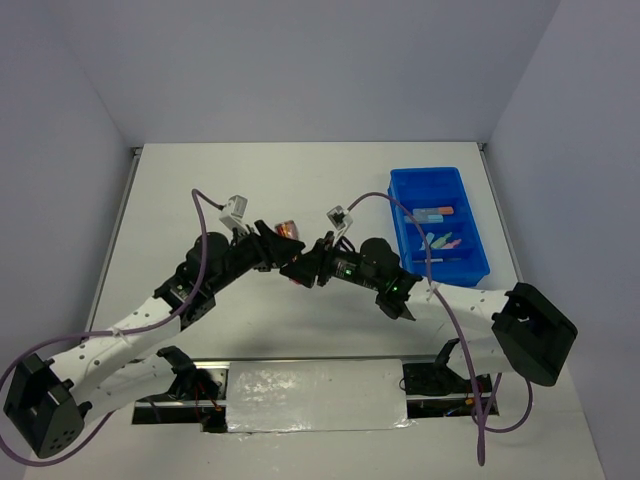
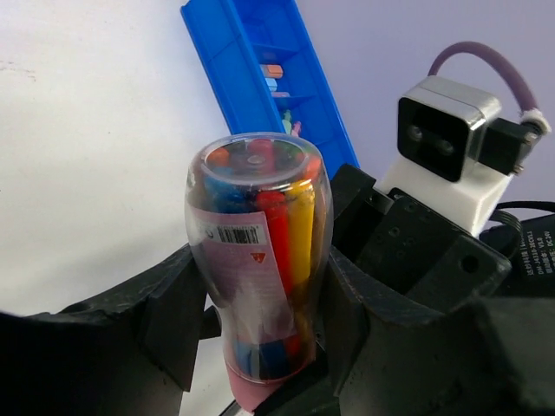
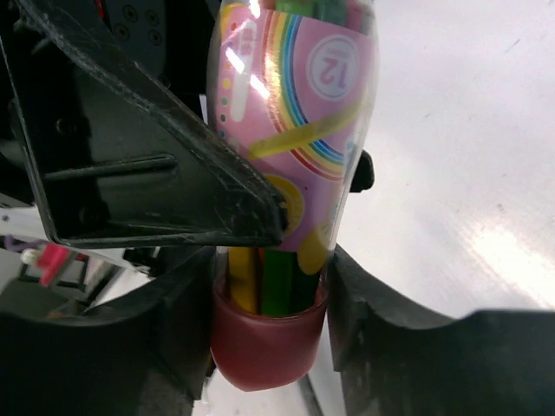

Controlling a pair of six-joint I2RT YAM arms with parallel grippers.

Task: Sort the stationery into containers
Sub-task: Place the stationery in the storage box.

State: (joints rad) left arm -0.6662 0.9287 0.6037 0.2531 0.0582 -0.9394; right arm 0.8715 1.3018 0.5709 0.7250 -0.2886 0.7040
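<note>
The overhead view is barely catching what your wrist cameras are showing: a clear, glossy, bottle-shaped marker pack (image 2: 260,199) held mid-table. Your left gripper (image 2: 260,295) is clenching its labelled body, and your right gripper (image 3: 270,286) is grasping its smooth red cap (image 3: 264,351). The blue tray (image 1: 428,188), carrying loose markers (image 1: 440,240), is sitting at two o'clock.

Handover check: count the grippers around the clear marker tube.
2. The left gripper clamps the marker tube around its body; the right gripper pinches its dark-pink cap end. Both meet mid-table, left of the blue tray. Neither is hidden.
</note>
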